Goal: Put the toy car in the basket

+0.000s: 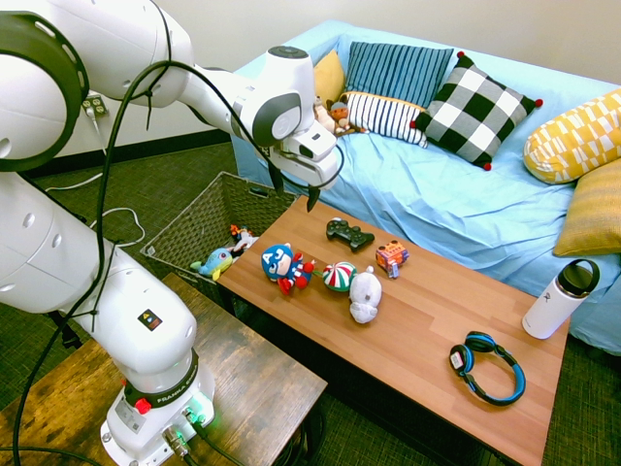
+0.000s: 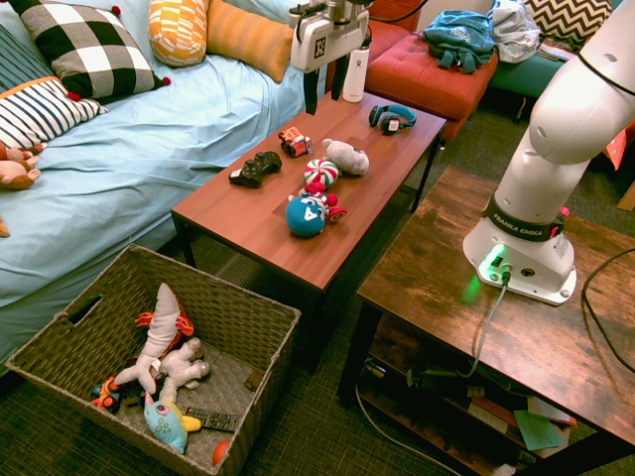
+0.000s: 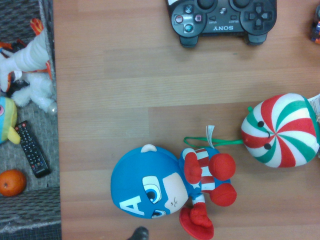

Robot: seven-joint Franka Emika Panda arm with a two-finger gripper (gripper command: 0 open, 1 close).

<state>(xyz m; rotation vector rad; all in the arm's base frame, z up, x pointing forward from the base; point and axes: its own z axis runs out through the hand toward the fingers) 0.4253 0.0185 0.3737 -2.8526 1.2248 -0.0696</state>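
The toy car [image 1: 392, 257] is small, boxy and orange with blue patches. It stands on the wooden table near the sofa-side edge, just right of the black controller, and shows again as the toy car [image 2: 294, 141]. Only a sliver of it reaches the wrist view's edge [image 3: 316, 25]. The wicker basket [image 1: 194, 218] sits on the floor off the table's left end, seen close as the basket [image 2: 266, 369], and it holds several toys. My gripper [image 1: 294, 189] hangs open and empty above the table's basket end, left of the car; from the other side the gripper [image 2: 322, 91] is high over the table.
On the table lie a black controller [image 1: 348, 233], a blue plush [image 1: 281, 265], a striped ball [image 1: 339, 277], a white plush [image 1: 365, 294], blue headphones [image 1: 488, 365] and a white bottle [image 1: 560, 299]. A blue sofa [image 1: 456, 194] with pillows runs along the far side.
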